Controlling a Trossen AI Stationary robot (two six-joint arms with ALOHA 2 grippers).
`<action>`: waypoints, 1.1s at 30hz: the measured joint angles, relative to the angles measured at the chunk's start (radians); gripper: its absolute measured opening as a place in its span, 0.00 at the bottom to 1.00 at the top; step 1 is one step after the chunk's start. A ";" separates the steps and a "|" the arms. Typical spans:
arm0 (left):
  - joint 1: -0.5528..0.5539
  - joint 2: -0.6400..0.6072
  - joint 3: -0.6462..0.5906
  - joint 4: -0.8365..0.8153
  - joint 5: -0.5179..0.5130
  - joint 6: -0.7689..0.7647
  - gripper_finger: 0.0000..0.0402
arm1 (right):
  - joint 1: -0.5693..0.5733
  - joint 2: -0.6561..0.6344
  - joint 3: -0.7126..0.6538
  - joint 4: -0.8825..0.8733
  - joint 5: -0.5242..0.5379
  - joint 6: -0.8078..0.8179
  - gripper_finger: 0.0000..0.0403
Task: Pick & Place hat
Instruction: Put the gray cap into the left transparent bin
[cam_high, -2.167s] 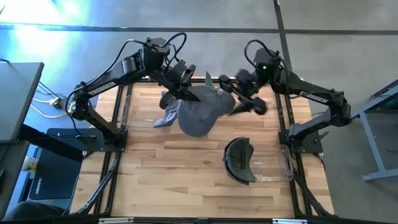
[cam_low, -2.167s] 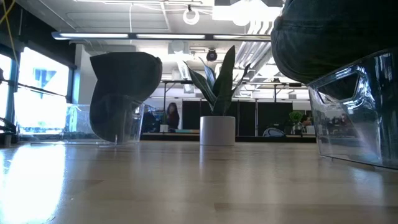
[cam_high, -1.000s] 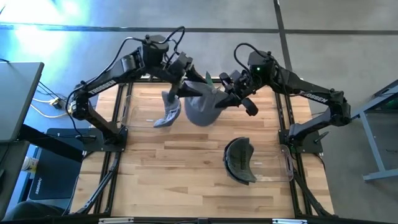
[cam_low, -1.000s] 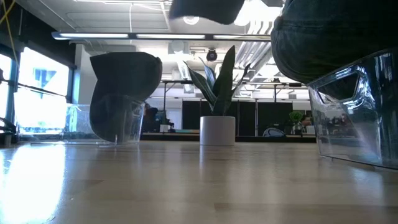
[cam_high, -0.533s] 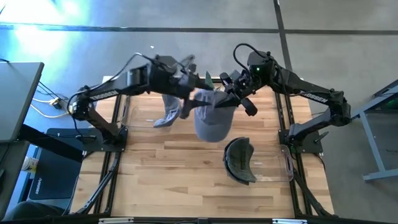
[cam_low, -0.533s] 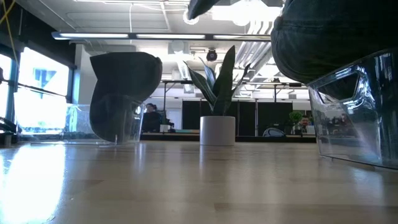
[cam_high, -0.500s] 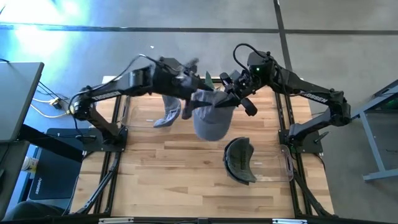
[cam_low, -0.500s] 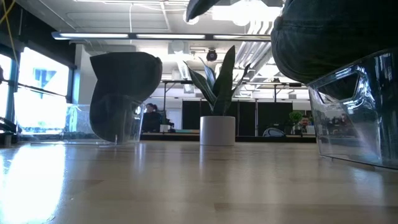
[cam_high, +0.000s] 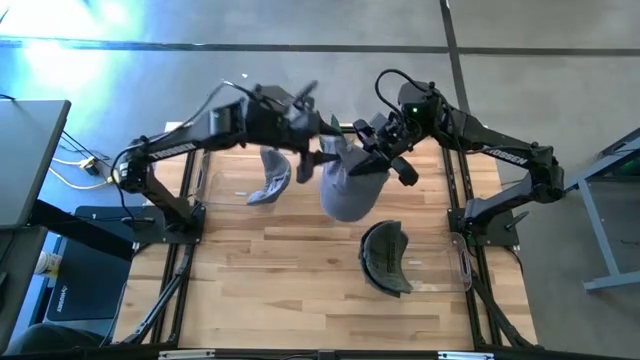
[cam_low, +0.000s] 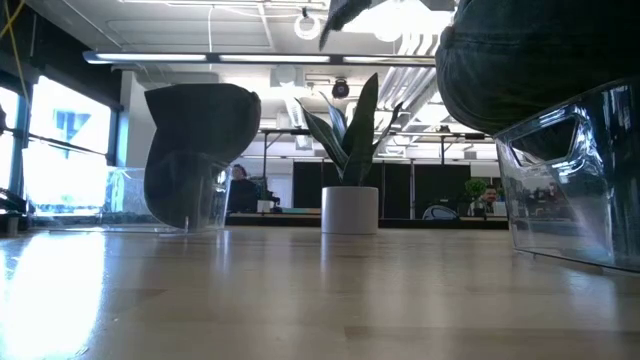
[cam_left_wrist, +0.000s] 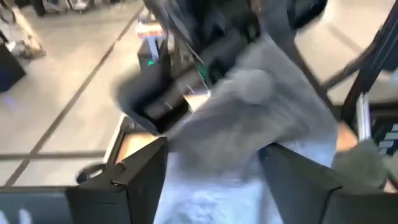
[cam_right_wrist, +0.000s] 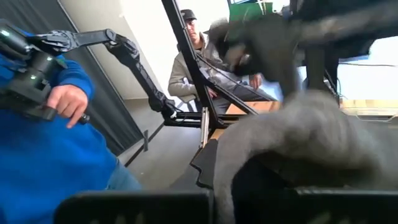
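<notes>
Gripper of the left arm reaches in from the left with its fingers spread on either side of the grey hat, which hangs in the air above the back middle of the desk; whether they touch the cloth cannot be told. Spread fingers suggest a handover or regrasp. Another grey hat droops from the clear bin at the left. Right gripper, pressed shut, pinches the hanging hat's upper edge, carrying its weight. A dark hat rests in the right-hand bin.
</notes>
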 joint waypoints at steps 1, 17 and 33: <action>0.012 -0.003 0.002 0.008 0.022 -0.011 0.64 | 0.000 0.000 0.000 0.000 -0.007 0.002 0.01; 0.076 0.087 0.002 0.104 0.309 -0.075 0.85 | 0.001 -0.002 -0.001 -0.045 -0.092 0.060 0.00; 0.075 0.065 0.001 0.114 0.931 -0.245 0.60 | -0.008 -0.044 0.000 -0.134 -0.117 0.077 0.00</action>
